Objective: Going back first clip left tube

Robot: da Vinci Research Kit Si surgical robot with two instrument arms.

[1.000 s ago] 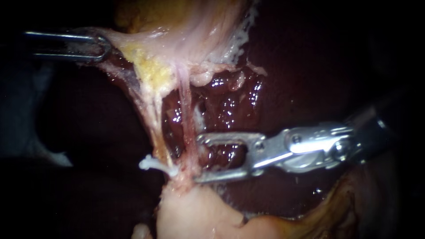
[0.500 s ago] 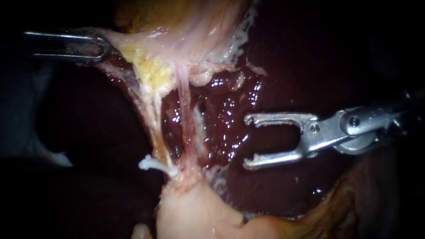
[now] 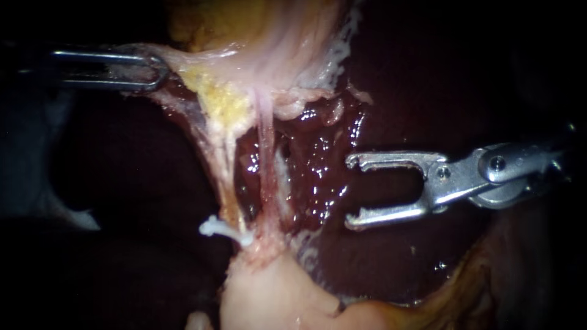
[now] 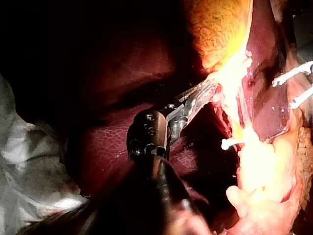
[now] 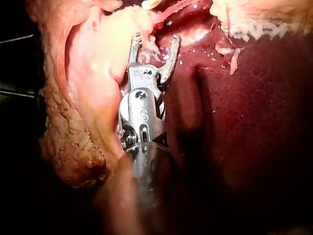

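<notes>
White clip (image 3: 219,228) seated across the lower end of the left tube (image 3: 225,174), just above the pale lump of tissue (image 3: 269,293) at the bottom of the endoscope view; one end of the clip projects free to the left; the same clip (image 4: 231,143) shows in the left wrist view, ahead of and beside the left instrument; a second, pinker tube (image 3: 266,159) runs close alongside on the right, bare of any clip; wet dark liver (image 3: 318,162) lies behind both tubes; right instrument (image 3: 350,192) over the liver, well clear of the tubes, its jaws wide apart and empty, as the right wrist view (image 5: 156,38) confirms; left instrument (image 3: 153,70) at upper left, jaws clamped on the edge of the gallbladder (image 3: 269,55), whose membrane is drawn taut toward it.
</notes>
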